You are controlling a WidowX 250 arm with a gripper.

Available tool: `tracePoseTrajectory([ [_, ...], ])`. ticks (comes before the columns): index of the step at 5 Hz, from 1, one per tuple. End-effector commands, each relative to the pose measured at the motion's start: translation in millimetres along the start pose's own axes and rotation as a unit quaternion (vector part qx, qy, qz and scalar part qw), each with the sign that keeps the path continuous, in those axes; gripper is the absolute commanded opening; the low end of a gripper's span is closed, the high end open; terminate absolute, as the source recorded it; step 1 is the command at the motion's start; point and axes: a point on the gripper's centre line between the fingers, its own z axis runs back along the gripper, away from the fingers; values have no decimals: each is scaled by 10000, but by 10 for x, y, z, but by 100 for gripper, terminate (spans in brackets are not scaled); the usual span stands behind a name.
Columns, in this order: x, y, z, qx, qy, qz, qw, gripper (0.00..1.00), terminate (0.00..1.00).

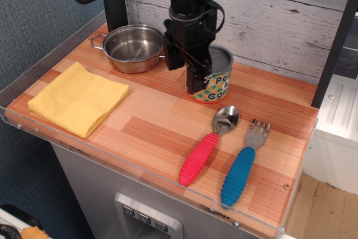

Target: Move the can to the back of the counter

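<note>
Tool (197,71) grips can (215,80) near counter's (168,121) back edge

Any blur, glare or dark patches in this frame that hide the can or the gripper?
In the observation.image view, focus is sharp; the can label is readable though partly covered by the black gripper, whose dark body hides finger detail; the pot shows mild reflections only.
</note>
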Motion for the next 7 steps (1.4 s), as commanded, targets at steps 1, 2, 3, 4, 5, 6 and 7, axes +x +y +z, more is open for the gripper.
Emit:
tracePoseTrajectory([
  [1, 267, 29, 136, 154, -269, -107, 9995, 100, 0],
  [2, 326, 10, 129, 78, -326, -62, 9994, 100, 0],
  [3, 353, 14, 170, 129, -595, 110, 9981, 100, 0],
  [4, 275, 37, 282, 110, -795, 292, 9963, 100, 0],
  [5, 188, 30, 453, 189, -673, 452, 9965, 100, 0],
  [6, 31, -1, 628, 141, -517, 762, 9957, 100, 0],
  [7, -179, -2, 725, -39, -442, 1156, 9923, 100, 0],
])
